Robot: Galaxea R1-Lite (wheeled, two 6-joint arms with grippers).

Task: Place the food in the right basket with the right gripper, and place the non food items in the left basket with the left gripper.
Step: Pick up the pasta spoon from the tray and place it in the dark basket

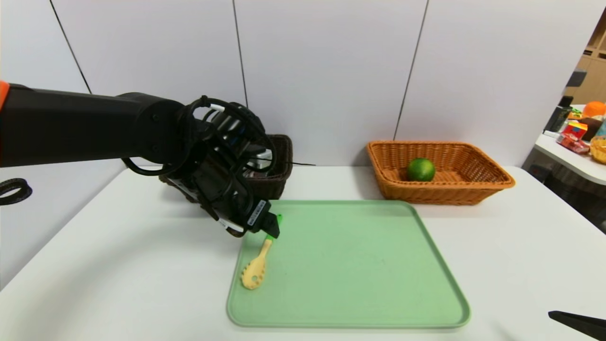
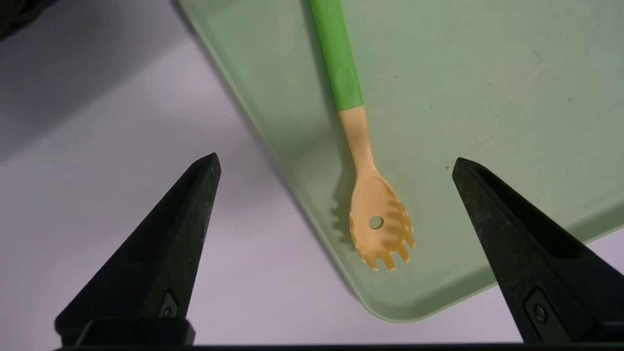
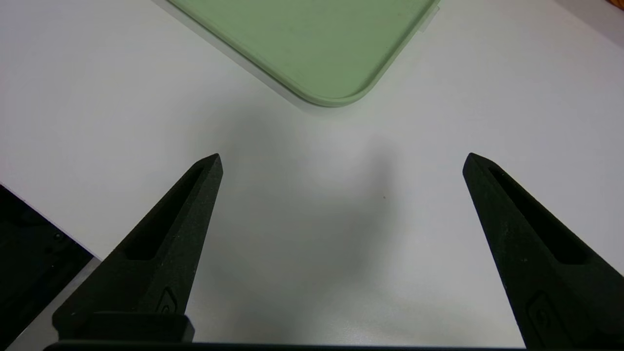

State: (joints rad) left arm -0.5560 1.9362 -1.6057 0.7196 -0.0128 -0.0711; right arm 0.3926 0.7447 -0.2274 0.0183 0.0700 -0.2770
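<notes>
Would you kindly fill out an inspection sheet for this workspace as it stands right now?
Surface: white table carrying a pale green plastic tray.
Job's things: green-handled beige pasta fork lying on the tray's left edge; green lime inside the orange wicker basket; dark brown wicker basket rear left, largely hidden by the arm.
Clutter: nothing seen.
Grippers: left claw open above the fork, not touching it; right claw open over bare table near the tray's corner.
Cables: black loops on the left wrist.
Surroundings: white wall panels; side table with colourful goods.
</notes>
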